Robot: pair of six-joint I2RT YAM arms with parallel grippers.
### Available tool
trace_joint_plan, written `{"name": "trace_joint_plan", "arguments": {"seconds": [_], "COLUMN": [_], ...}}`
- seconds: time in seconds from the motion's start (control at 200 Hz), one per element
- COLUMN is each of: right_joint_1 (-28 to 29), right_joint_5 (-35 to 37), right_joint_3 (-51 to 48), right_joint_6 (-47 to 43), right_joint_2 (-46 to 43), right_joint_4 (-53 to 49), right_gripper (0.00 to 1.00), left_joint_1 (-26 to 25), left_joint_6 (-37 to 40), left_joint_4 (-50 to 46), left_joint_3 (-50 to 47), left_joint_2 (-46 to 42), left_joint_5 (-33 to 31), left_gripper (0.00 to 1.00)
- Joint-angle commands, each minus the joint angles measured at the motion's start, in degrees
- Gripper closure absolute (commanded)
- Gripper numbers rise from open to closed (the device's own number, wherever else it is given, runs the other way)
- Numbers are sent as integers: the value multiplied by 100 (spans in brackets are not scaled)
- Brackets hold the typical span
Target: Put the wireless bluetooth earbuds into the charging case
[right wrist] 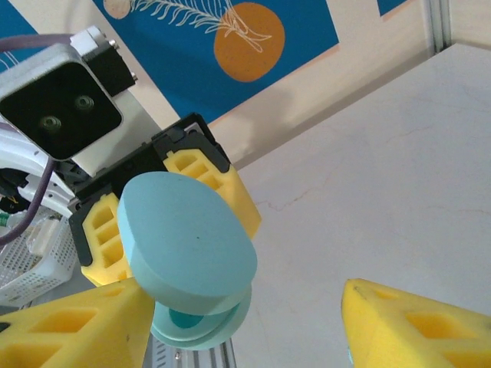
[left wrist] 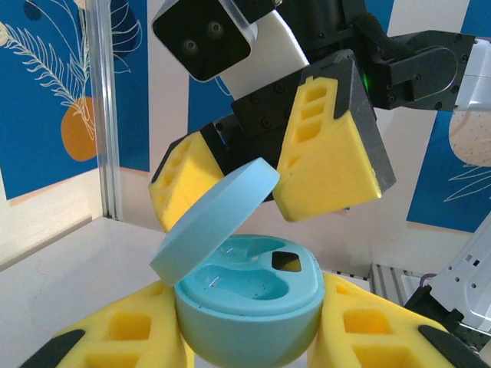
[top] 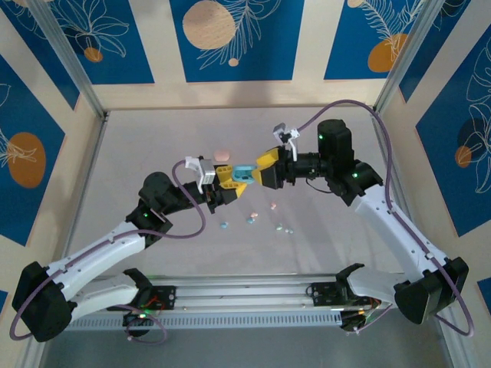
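The left gripper [left wrist: 247, 337] clamps the base of a light blue charging case [left wrist: 249, 303], its hinged lid [left wrist: 219, 218] tilted half up over two moulded wells. The right gripper [right wrist: 245, 323] stands with jaws apart around that lid, one pad [right wrist: 80, 326] at its rim. The wireless bluetooth earbuds [top: 250, 219] lie scattered on the table [top: 153, 138] beneath the raised case; a pink case [top: 222, 155] sits farther back.

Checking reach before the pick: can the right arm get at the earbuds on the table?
Probably yes, once it is done with the case lid: the earbuds lie uncovered on the table close by.
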Motion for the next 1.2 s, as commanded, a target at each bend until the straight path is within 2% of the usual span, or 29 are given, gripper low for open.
{"name": "trace_joint_plan", "arguments": {"seconds": [0.0, 0.15, 0.325, 0.485, 0.59, 0.9, 1.196], "right_joint_1": [158, 171, 214, 283, 346, 485, 558], "right_joint_5": [62, -305, -331, -254, -28, -60, -97], "right_joint_3": [287, 578, 522, 468, 362, 193, 6], "right_joint_6": [-192, -205, -267, -293, -584, -1373, -1794], "right_joint_2": [130, 397, 401, 367, 281, 90, -92], "right_joint_4": [-240, -279, 20, 296, 447, 557, 743], "right_gripper": [35, 40, 54, 52, 54, 78, 89], "left_joint_1": [-15, -14, -18, -14, -14, -17, -18], "left_joint_6": [-151, -123, -188, -180, -190, -174, -180], "left_joint_4": [395, 379, 367, 162, 144, 75, 56], "left_joint_3": [36, 99, 147, 211, 213, 232, 229], "left_joint_2": [-95, -112, -137, -138, -137, -122, -117], "left_joint_5": [112, 263, 428, 497, 522, 540, 549], "left_gripper": [76, 76, 74, 73, 73, 72, 66]}}
